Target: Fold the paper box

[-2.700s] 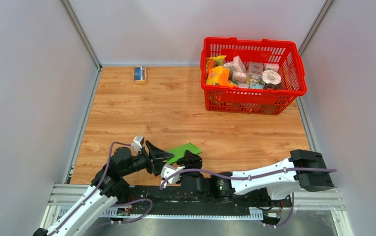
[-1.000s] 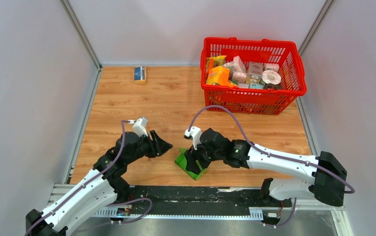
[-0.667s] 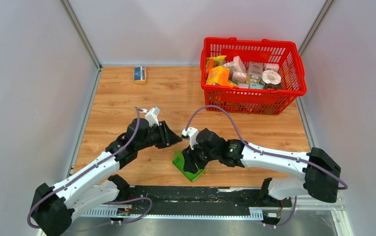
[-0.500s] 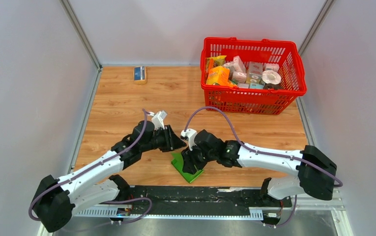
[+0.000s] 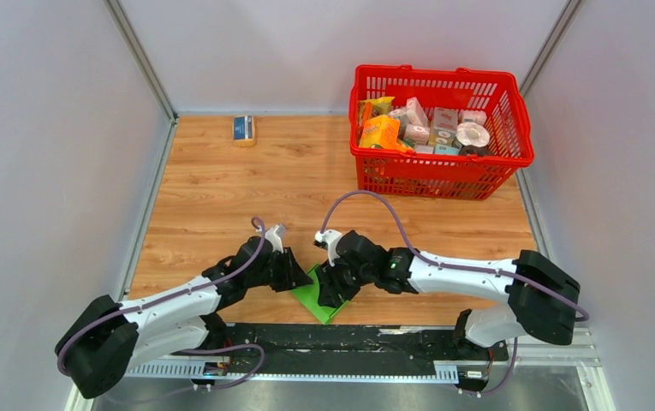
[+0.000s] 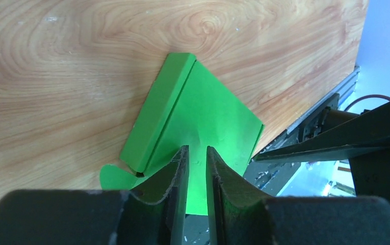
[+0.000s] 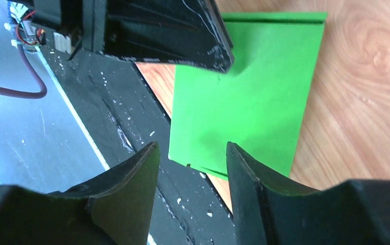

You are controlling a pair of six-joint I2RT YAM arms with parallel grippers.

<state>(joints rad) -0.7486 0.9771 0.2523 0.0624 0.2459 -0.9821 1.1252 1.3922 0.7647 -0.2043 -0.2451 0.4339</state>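
Left gripper slid down to lower centre of overhead frame, fingers nearly clenched, pressing paper box. Right gripper released above it. Box looked light and flimsy; best pinched at flap edge.

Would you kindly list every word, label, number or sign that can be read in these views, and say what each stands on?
No text can be read in any view.
paper box: plain green, no print on the faces shown.
small blue box at the far edge of the table: printed, but too small to read.
packages in the red basket: printed, but too small and blurred to read.
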